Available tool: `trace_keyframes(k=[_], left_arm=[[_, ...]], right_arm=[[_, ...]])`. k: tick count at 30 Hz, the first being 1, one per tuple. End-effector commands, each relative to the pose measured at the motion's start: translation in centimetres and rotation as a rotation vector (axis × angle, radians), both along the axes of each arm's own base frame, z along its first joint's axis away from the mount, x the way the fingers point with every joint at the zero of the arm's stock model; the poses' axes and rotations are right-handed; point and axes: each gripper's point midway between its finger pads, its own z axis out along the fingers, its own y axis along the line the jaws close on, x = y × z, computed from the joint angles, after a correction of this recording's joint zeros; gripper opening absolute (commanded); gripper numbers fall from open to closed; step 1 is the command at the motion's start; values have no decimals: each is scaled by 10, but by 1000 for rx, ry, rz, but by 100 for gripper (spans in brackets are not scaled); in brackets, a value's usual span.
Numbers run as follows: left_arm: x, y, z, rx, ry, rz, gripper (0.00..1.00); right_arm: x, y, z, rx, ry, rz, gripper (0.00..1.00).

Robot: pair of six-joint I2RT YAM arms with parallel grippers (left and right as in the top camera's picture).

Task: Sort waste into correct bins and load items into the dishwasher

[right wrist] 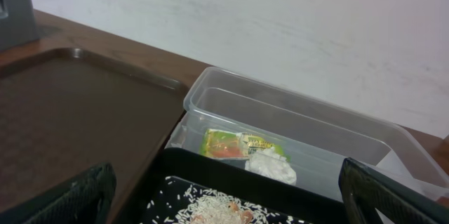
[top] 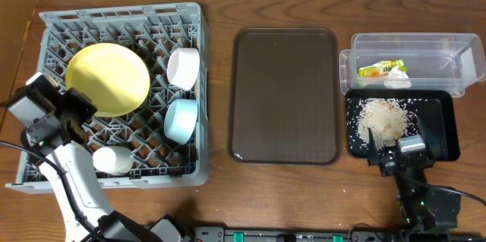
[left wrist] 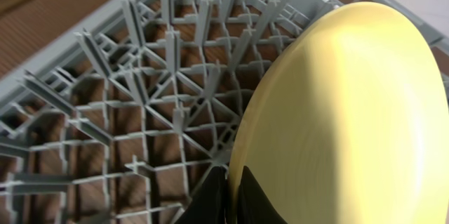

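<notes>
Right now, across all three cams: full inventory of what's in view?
dish rack: 1, grey, table left
plate: 1, pale yellow, in rack, left part
white bowl: 1, white, in rack, right side
blue bowl: 1, light blue, in rack, below white bowl
cup: 1, white, in rack, near edge
serving tray: 1, dark brown, centre
clear tub: 1, clear, far right
wrapper: 1, yellow-green-orange, in tub
paper: 1, white, crumpled, in tub
black tray: 1, black, right
rice scraps: pile, beige, in black tray
left hand: shut on plate rim
right hand: open, black tray's near edge
</notes>
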Motion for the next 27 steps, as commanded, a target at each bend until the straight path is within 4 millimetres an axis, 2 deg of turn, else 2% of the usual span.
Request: trace_keyframes(k=[1, 8, 13, 19, 22, 24, 27], left_arm=[[5, 2, 5, 102, 33, -25, 7], [15, -9, 16, 372, 185, -40, 8], [25, -18, 34, 574, 263, -27, 7], [36, -38, 40, 670, 298, -91, 8], [41, -54, 37, 676, 307, -138, 9], [45, -66, 34, 675, 306, -173, 17], [50, -83, 31, 664, 300, -210, 41]], right_arm=[[0, -3, -1, 13, 3, -15, 99], [0, -3, -1, 13, 3, -15, 99], [0, -3, -1, 13, 3, -15, 99], [0, -3, -1, 13, 3, -15, 99], [0, -3, -1, 13, 3, -15, 99], [0, -3, -1, 13, 3, -15, 99], [0, -3, -1, 13, 3, -15, 99]])
